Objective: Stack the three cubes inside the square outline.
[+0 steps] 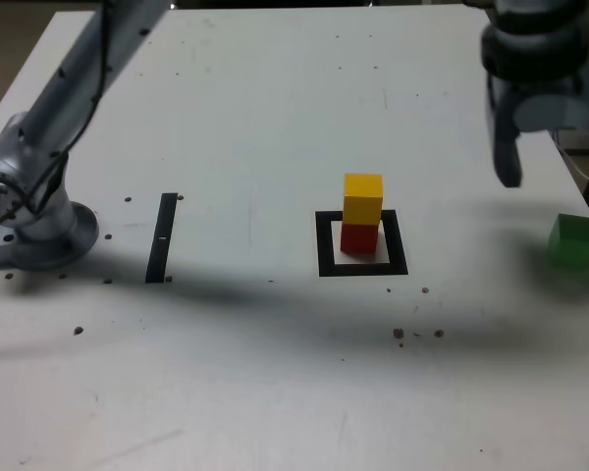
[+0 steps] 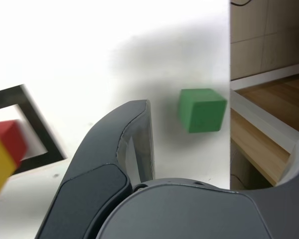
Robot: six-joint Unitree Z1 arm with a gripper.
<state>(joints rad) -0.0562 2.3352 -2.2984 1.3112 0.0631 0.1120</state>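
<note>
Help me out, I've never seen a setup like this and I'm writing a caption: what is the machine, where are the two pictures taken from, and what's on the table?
It is one robot arm bolted to a white table. The exterior view comes from a camera standing off the arm; the wrist view looks down past the gripper. A yellow cube sits on a red cube inside a black square outline. A green cube lies alone near the table edge, at the exterior view's right. A thin black strip lies apart. The dark fingers hang open above the green cube, holding nothing.
</note>
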